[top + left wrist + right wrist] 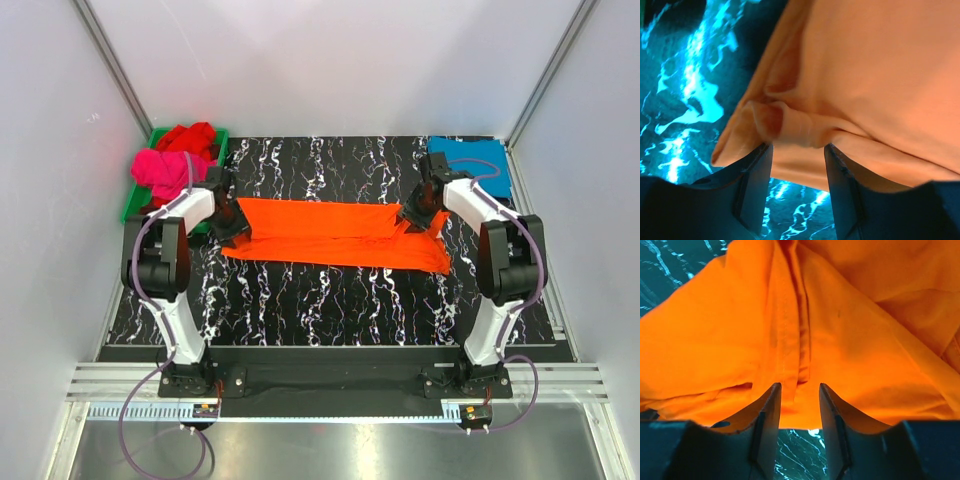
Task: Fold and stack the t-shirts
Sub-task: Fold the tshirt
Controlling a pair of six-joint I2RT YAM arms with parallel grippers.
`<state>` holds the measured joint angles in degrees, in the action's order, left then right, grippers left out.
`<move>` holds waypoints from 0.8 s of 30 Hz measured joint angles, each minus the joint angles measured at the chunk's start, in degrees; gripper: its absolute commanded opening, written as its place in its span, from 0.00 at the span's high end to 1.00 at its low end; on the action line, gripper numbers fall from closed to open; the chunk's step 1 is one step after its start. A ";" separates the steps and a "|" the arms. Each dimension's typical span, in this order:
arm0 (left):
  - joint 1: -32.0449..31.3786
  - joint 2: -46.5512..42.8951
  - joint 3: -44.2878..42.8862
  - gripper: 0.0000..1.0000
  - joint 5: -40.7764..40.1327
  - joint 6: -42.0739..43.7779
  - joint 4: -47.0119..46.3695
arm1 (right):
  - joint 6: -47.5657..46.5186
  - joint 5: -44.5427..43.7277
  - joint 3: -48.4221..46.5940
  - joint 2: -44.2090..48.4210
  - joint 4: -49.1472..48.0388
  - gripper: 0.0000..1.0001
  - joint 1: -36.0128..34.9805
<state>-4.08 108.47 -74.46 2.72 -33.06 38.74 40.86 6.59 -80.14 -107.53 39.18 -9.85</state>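
Two in the green tray (130,208) — pink t-shirt (160,170), red t-shirt (193,136).

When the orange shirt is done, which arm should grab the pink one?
Probably the left. The left pincer sits at the orange shirt's left end, right beside the green tray holding the pink shirt. The right pincer is across the table, by the blue shirt.
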 measured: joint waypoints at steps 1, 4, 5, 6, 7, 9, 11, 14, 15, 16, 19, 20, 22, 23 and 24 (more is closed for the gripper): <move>0.04 0.31 0.02 0.48 -0.37 0.00 0.70 | 0.20 0.11 -0.02 -0.68 -0.35 0.55 0.00; 0.04 -0.02 0.02 0.48 -1.70 -0.13 1.44 | 0.61 0.17 -0.50 -2.19 -0.44 0.53 -0.13; 0.04 -0.28 0.02 0.48 -1.97 -0.24 1.44 | 0.81 0.15 -0.85 -2.58 -0.39 0.53 -0.17; 0.04 -0.61 0.02 0.48 -2.16 -0.33 1.44 | 1.03 0.15 -1.22 -2.93 -0.46 0.52 -0.24; 0.04 -0.94 0.02 0.48 -2.29 -0.46 1.46 | 1.14 0.15 -1.40 -3.13 -0.63 0.51 -0.31; 0.04 -1.66 0.02 0.48 -2.43 -0.68 1.51 | 1.64 0.13 -1.75 -3.43 -0.74 0.51 -0.63; 0.04 -2.32 0.02 0.48 -2.54 -1.05 1.64 | 2.10 0.20 -2.14 -3.89 -1.03 0.52 -1.09; 0.04 -3.45 0.02 0.48 -2.67 -1.36 1.95 | 2.97 0.46 -3.02 -5.27 -1.29 0.53 -1.77; 0.04 -3.80 0.02 0.47 -2.78 -1.42 1.99 | 3.17 0.48 -3.23 -5.77 -1.40 0.52 -1.92; 0.04 -4.20 0.02 0.48 -2.82 -1.49 2.08 | 3.37 0.48 -3.34 -6.14 -1.55 0.53 -2.05; 0.04 -5.40 0.00 0.48 -3.06 -1.51 2.34 | 3.93 0.48 -3.89 -6.88 -1.60 0.53 -2.36; 0.04 -5.73 0.02 0.48 -3.13 -1.51 2.36 | 4.11 0.48 -4.11 -6.95 -1.60 0.53 -2.40; 0.04 -6.43 -0.02 0.48 -3.21 -1.51 2.38 | 4.61 0.52 -4.85 -7.02 -1.64 0.53 -2.58; 0.04 -6.64 -0.07 0.48 -3.23 -1.51 2.38 | 5.09 0.59 -5.29 -7.04 -1.75 0.53 -2.78; 0.04 -6.82 -0.07 0.48 -3.28 -1.51 2.38 | 5.49 0.66 -5.66 -7.06 -1.90 0.53 -2.91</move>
<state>-4.03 101.65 -74.52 -0.56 -34.57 41.12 46.35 7.25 -85.80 -114.59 37.28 -12.75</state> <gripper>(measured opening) 0.525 0.470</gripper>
